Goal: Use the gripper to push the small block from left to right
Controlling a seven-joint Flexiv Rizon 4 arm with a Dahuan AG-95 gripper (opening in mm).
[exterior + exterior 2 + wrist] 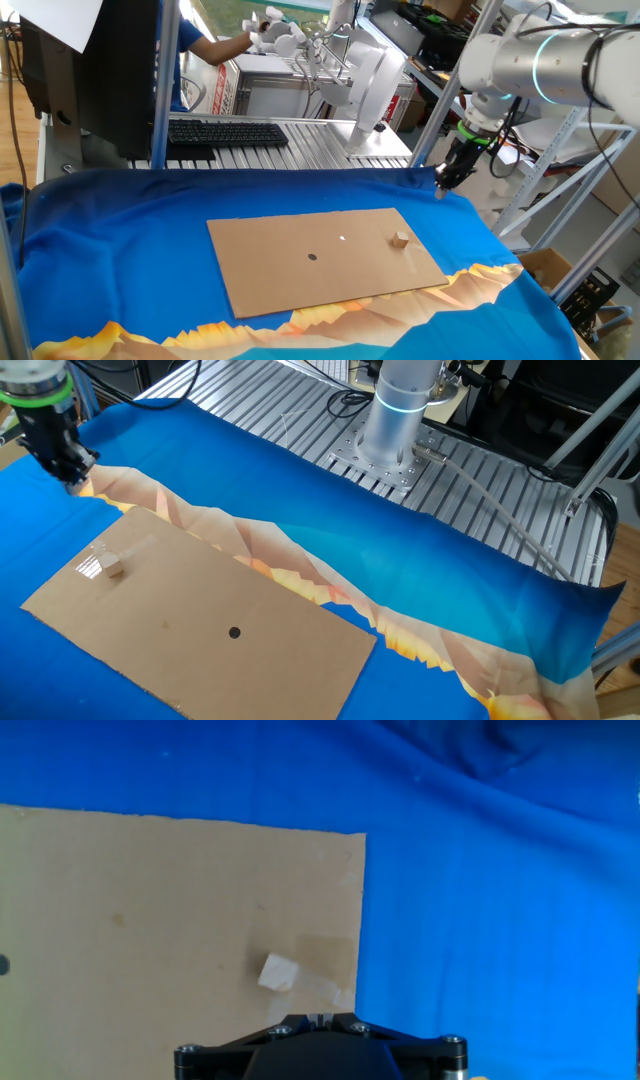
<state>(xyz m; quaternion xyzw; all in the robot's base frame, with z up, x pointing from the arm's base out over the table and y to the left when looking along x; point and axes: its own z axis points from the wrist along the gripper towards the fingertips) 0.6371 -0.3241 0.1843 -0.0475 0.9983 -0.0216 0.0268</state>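
The small block [401, 239] sat on the cardboard sheet [300, 275], close to the sheet's right-hand edge in one fixed view, resting flat and touching nothing else. In the other fixed view the block [112, 566] lay near the far left corner of the sheet [260, 660], well apart from the small dark dot [234, 632] marked nearer the middle. The gripper [441, 183] hung off the sheet, above the blue cloth [120, 230] just past the sheet's corner, and held nothing. Its fingers looked drawn close together, but none of the views showed the gap clearly enough to tell whether they met. In the hand view the block [278, 972] appeared pale, just ahead of the gripper's dark body [320, 1045], near the sheet's edge.
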